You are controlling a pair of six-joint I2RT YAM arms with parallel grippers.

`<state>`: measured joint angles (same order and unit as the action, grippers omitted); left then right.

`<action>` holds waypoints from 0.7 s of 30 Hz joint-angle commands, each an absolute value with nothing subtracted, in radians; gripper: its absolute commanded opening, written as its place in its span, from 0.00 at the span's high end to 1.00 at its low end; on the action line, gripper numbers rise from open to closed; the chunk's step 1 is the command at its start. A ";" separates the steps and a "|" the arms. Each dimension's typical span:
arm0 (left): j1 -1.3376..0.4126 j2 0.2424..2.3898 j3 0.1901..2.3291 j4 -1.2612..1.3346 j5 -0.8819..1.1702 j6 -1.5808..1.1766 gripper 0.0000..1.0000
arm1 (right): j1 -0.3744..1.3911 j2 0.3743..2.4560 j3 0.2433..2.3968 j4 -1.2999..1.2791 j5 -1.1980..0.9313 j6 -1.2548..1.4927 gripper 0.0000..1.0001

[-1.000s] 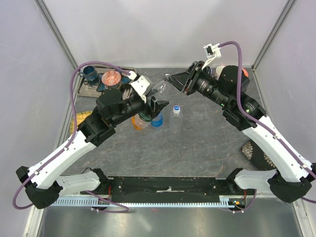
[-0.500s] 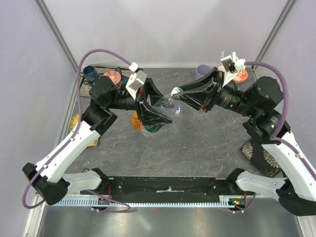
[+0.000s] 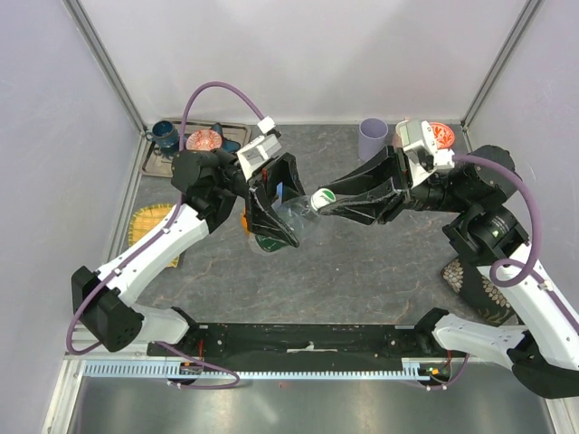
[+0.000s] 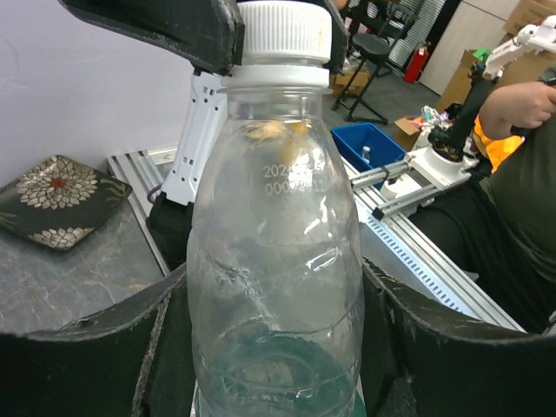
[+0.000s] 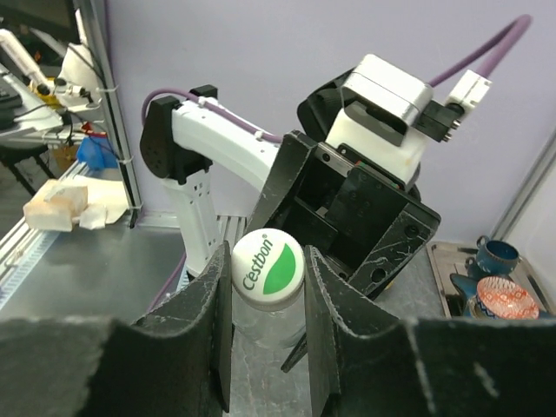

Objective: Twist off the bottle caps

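A clear bottle (image 4: 278,261) hangs tilted in the air over the table's middle. My left gripper (image 4: 278,356) is shut on its lower body, one finger on each side. The white cap (image 5: 268,268), printed with a green logo, sits between my right gripper's fingers (image 5: 205,313); the right gripper (image 5: 268,287) is shut on the cap. From above, the left gripper (image 3: 276,215) and right gripper (image 3: 324,201) meet nose to nose, with the bottle (image 3: 297,211) between them. An orange bottle (image 3: 246,220) and a blue one (image 3: 280,192) stand mostly hidden behind the left gripper.
A lilac cup (image 3: 373,138) and a red bowl (image 3: 441,134) stand at the back right. A tray at the back left holds a blue cup (image 3: 165,134) and a patterned bowl (image 3: 204,141). A patterned plate (image 3: 475,282) lies at the right, a yellow mat (image 3: 149,223) at the left.
Both grippers have come toward the near middle of the table with the clear bottle between them. The left wrist has swung round. The right gripper now reaches in from the right.
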<state>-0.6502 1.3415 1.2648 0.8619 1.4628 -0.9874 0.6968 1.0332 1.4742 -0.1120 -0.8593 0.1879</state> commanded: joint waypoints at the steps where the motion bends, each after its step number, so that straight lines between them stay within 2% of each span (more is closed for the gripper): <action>1: -0.643 1.350 1.278 1.023 1.420 -1.129 0.80 | 0.709 1.058 1.442 -0.192 -1.061 0.126 1.00; 5: -0.641 1.333 1.264 0.991 1.420 -1.079 0.81 | 0.710 1.072 1.427 -0.192 -1.060 0.144 1.00; 7: -0.634 1.313 1.264 0.863 1.413 -0.969 0.81 | 0.710 1.069 1.431 -0.190 -1.002 0.170 0.99; 8: -0.632 1.302 1.266 0.801 1.398 -0.924 0.82 | 0.710 1.059 1.434 -0.190 -0.968 0.181 0.81; 10: -0.626 1.273 1.270 0.607 1.379 -0.770 0.82 | 0.710 1.045 1.454 -0.190 -0.896 0.228 0.55; 11: -0.626 1.263 1.282 0.530 1.349 -0.708 0.82 | 0.710 1.037 1.466 -0.190 -0.794 0.257 0.40; 12: -0.624 1.252 1.290 0.452 1.324 -0.640 0.82 | 0.709 1.034 1.480 -0.190 -0.766 0.274 0.31; 13: -0.624 1.238 1.298 0.285 1.293 -0.508 0.82 | 0.709 1.032 1.503 -0.189 -0.727 0.290 0.25; 17: -0.624 1.197 1.308 0.123 1.136 -0.356 0.82 | 0.710 1.026 1.569 -0.245 -0.548 0.336 0.06; 21: -0.627 1.187 1.312 0.058 1.023 -0.308 0.81 | 0.709 1.054 1.646 -0.310 -0.407 0.362 0.02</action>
